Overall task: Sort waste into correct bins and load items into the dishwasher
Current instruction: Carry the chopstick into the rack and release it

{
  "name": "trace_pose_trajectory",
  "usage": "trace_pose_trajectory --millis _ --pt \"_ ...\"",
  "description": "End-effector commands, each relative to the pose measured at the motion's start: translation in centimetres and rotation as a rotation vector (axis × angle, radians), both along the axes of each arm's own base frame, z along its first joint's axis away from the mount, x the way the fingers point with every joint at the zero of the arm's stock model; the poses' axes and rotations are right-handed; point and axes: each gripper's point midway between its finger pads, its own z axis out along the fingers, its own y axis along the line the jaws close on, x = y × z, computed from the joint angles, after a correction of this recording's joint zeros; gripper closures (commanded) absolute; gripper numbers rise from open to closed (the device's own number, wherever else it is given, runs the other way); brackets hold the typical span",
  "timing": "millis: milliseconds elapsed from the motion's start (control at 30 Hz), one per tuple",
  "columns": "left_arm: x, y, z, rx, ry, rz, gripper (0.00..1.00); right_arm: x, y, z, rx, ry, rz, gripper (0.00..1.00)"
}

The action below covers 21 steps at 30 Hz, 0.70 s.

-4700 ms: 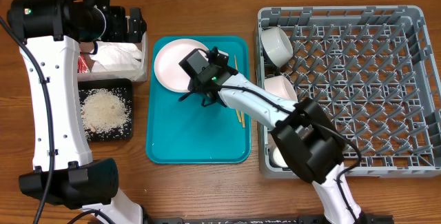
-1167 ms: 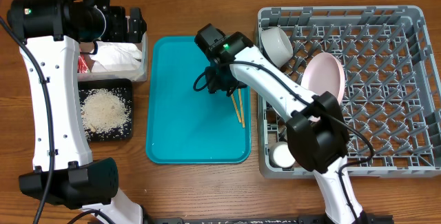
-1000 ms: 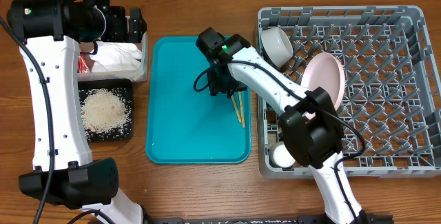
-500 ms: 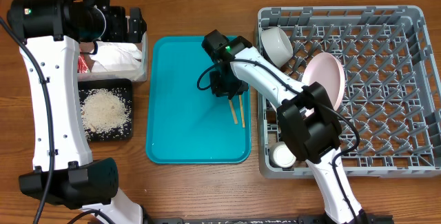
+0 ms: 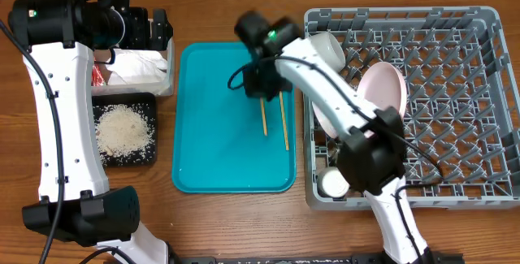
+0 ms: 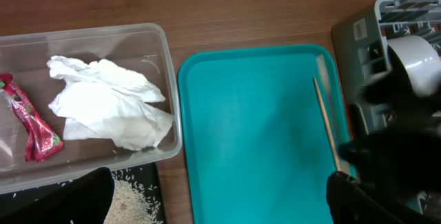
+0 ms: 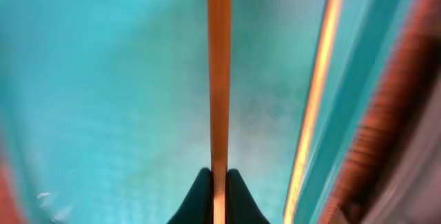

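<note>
My right gripper (image 5: 262, 93) is shut on one wooden chopstick (image 5: 264, 119) over the teal tray (image 5: 211, 150); the right wrist view shows the fingertips (image 7: 219, 182) pinching it (image 7: 219, 72). The second chopstick (image 5: 283, 126) lies on the tray beside it and also shows in the right wrist view (image 7: 313, 114). A pink plate (image 5: 383, 89), a white bowl (image 5: 327, 49) and a white cup (image 5: 331, 184) sit in the grey rack (image 5: 455, 166). My left gripper (image 5: 153, 28) is open and empty (image 6: 210, 207) above the clear tub (image 6: 162, 65), which holds tissues (image 6: 103, 103) and a red packet (image 6: 31, 124).
The black tray (image 5: 101, 157) with rice (image 5: 123, 128) lies in front of the clear tub (image 5: 168, 81). The teal tray (image 6: 255, 141) sits between the bins and the rack, with bare wood around them.
The plate has gone from the teal tray into the rack. My right gripper closed on one chopstick and lifted it away from the other. The left arm has not moved.
</note>
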Motion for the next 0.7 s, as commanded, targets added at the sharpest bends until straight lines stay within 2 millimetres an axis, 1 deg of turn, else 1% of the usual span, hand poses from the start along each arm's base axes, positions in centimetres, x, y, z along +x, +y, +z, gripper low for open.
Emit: trace_pose_trajectory --millis 0,33,67,100,133,167,233,267,300,333,433,467,533,567,667 --pt "-0.1 0.1 0.5 0.005 -0.015 -0.002 0.00 2.4 -5.3 10.8 -0.007 -0.257 -0.081 0.96" --pt "-0.1 0.1 0.5 0.005 -0.016 -0.002 0.00 2.6 -7.8 12.0 -0.054 -0.282 -0.123 0.96" --pt "-0.1 0.1 0.5 0.005 -0.016 -0.002 0.00 2.9 -10.3 12.5 -0.098 -0.290 -0.167 0.96" --pt "-0.1 0.1 0.5 0.005 -0.016 -0.002 0.00 3.0 -11.8 12.6 -0.123 -0.284 -0.191 0.96" --pt "-0.1 0.1 0.5 0.005 -0.016 -0.002 0.00 3.3 -14.0 12.4 -0.159 -0.270 -0.222 0.96" --pt "-0.1 0.1 0.5 0.006 -0.016 -0.002 0.00 3.6 -15.6 12.1 -0.188 -0.261 -0.235 0.96" --pt "-0.1 0.1 0.5 0.005 -0.016 -0.002 0.00 4.3 -17.8 11.5 -0.224 -0.249 -0.256 0.96" --pt "-0.1 0.1 0.5 0.005 -0.015 -0.002 0.00 4.9 -19.4 10.8 -0.245 -0.240 -0.267 0.96" --pt "-0.1 0.1 0.5 0.005 -0.016 -0.002 0.00 5.2 -20.2 10.4 -0.252 -0.234 -0.274 0.96" --pt "-0.1 0.1 0.5 0.005 -0.016 -0.002 0.00 5.9 -21.7 9.5 -0.264 -0.222 -0.287 0.96" --pt "-0.1 0.1 0.5 0.005 -0.016 -0.002 0.00 6.7 -23.5 8.0 -0.275 -0.210 -0.303 0.95" --pt "-0.1 0.1 0.5 0.005 -0.015 -0.002 0.00 6.7 -23.7 7.8 -0.277 -0.206 -0.308 0.91" --pt "-0.1 0.1 0.5 0.005 -0.015 -0.002 0.00 6.6 -24.0 7.6 -0.280 -0.198 -0.313 0.65" --pt "-0.1 0.1 0.5 0.005 -0.016 -0.002 0.00 6.7 -24.0 7.6 -0.280 -0.202 -0.310 0.58" --pt "-0.1 0.1 0.5 0.005 -0.015 -0.002 0.00 6.7 -23.7 7.7 -0.270 -0.203 -0.288 0.56"
